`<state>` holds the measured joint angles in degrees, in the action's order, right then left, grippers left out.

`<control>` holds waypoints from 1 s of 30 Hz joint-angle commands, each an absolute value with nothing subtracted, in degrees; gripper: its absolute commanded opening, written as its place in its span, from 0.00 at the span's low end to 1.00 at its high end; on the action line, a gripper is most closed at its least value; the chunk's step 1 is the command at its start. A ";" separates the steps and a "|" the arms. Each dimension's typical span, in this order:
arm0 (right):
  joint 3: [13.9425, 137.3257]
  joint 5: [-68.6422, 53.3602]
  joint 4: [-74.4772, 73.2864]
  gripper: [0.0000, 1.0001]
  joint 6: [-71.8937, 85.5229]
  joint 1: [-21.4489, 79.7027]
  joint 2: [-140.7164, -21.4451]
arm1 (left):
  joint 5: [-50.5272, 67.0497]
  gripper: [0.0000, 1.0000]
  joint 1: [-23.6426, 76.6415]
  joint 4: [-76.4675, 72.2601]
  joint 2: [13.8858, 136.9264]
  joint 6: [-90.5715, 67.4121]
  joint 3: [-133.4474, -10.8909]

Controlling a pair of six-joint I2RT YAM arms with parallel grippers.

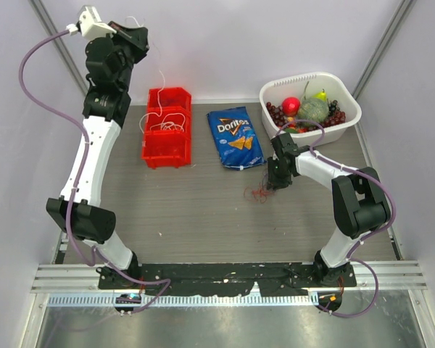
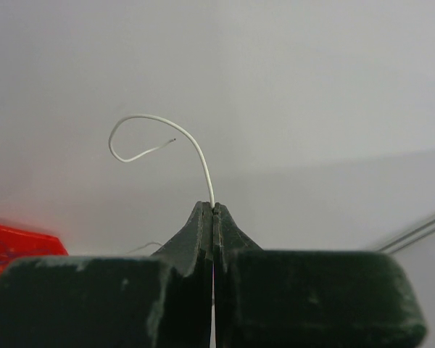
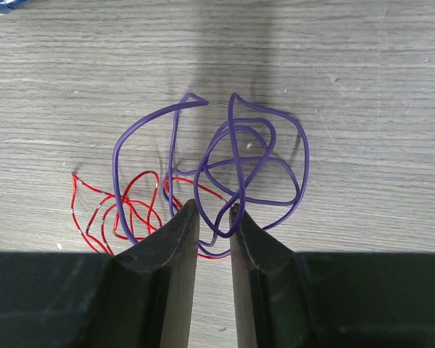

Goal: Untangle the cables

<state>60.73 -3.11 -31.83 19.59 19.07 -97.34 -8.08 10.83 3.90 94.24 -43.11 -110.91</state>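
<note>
Clamping white cable (image 2: 159,117) in left gripper (image 2: 214,210), left of Doritos bag (image 1: 235,138) | straddling purple cable (image 3: 236,152), right gripper (image 3: 212,210) narrowly parted, beside bag | seeming light, springy; pinching single strand.

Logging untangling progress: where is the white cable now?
The white cable is pinched in the shut left gripper, raised far left in the top view beyond the red bin.

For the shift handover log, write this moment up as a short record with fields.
left gripper: shut on white cable, high above the table
right gripper: open, low over the table, purple cable loop between its fingertips
red cable: on table, overlapping purple cable
red bin: holds more white cable
</note>
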 commanded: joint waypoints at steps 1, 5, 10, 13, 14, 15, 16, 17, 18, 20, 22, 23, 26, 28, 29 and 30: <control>62.05 -2.46 -32.08 0.29 19.25 19.16 -95.10 | -5.89 0.00 13.09 0.35 94.57 -37.37 -118.11; 62.49 -2.55 -32.17 0.29 19.16 19.16 -95.62 | -5.62 0.00 13.62 -2.19 94.22 -36.04 -119.88; 62.93 -2.81 -32.26 0.28 18.99 19.16 -96.15 | -5.36 0.00 13.62 -2.81 94.31 -35.77 -120.23; 62.93 -2.81 -32.34 0.28 18.98 19.16 -96.24 | -5.27 0.00 13.62 -2.90 94.48 -36.47 -120.58; 62.84 -2.73 -32.34 0.29 19.07 19.16 -96.07 | -5.01 0.00 13.62 -2.99 94.74 -36.56 -120.85; 62.84 -2.72 -32.34 0.28 19.07 19.16 -96.06 | -5.01 0.00 13.62 -2.90 94.83 -36.56 -121.20; 62.84 -2.72 -32.34 0.28 19.07 19.16 -96.06 | -5.01 0.00 13.62 -2.81 95.10 -36.65 -121.64; 62.84 -2.72 -32.43 0.28 19.07 19.16 -96.06 | -4.66 0.00 13.71 -2.73 95.27 -36.39 -123.03; 62.84 -2.64 -32.52 0.28 19.07 19.25 -96.06 | -4.05 0.00 14.23 -2.72 95.53 -35.17 -124.61; 62.93 -2.55 -32.61 0.28 19.07 19.16 -95.89 | -4.13 0.00 15.73 -2.72 95.71 -30.52 -128.13; 62.93 -2.64 -32.52 0.28 19.07 19.16 -96.06 | -4.04 0.00 15.82 -3.77 95.36 -30.06 -128.85; 63.10 -2.81 -32.61 0.28 18.99 19.16 -96.33 | -4.04 0.00 15.82 -3.95 95.19 -29.80 -128.93; 63.54 -3.16 -32.52 0.28 18.90 19.16 -96.77 | -5.00 0.00 15.82 -3.34 94.83 -30.32 -128.59; 63.81 -3.43 -32.61 0.28 19.07 19.16 -97.12 | -5.27 0.00 15.91 -3.25 94.83 -30.41 -128.15; 63.81 -3.60 -32.52 0.29 19.07 19.25 -97.12 | -5.45 0.00 15.82 -3.25 94.92 -30.67 -127.80; 63.72 -3.52 -32.61 0.29 19.07 19.16 -96.95 | -5.88 0.00 15.73 -3.08 95.10 -31.28 -127.71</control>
<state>61.32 -3.33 -32.40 19.59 19.07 -97.43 -4.89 15.94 -1.58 95.81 -31.83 -127.39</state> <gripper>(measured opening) 0.286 0.009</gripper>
